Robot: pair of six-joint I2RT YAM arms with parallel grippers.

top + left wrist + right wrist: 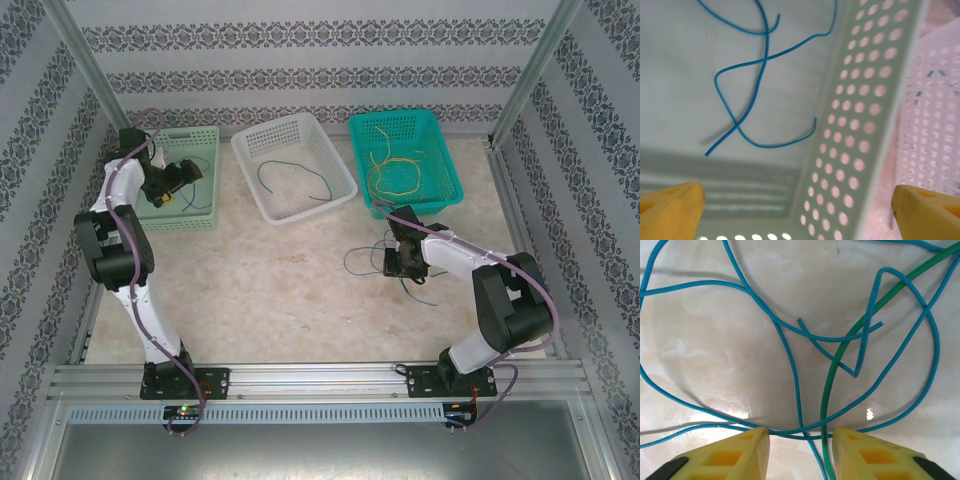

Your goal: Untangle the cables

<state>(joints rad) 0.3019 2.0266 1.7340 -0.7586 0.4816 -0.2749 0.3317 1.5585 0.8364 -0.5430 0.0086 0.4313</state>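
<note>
A tangle of thin blue cables (pixel 790 365) and one green cable (pixel 827 390) lies on the marbled table. My right gripper (pixel 801 436) stands low over it. Its yellow fingers are apart, with the green strand and a blue strand running between them, unclamped. From above, this tangle (pixel 350 262) sits just left of the right gripper (pixel 398 265). My left gripper (pixel 178 185) hangs open inside the pale green basket (pixel 855 125), above a loose blue cable (pixel 747 65) lying on its floor. The left gripper (pixel 796 200) holds nothing.
A white basket (pixel 340 190) at back centre holds a dark blue-green cable (pixel 290 172). Yellow cables (pixel 395 170) lie in a teal basket (pixel 445 190) at back right. Patterned walls enclose the table. The white basket's wall (pixel 935 125) stands right beside the green basket.
</note>
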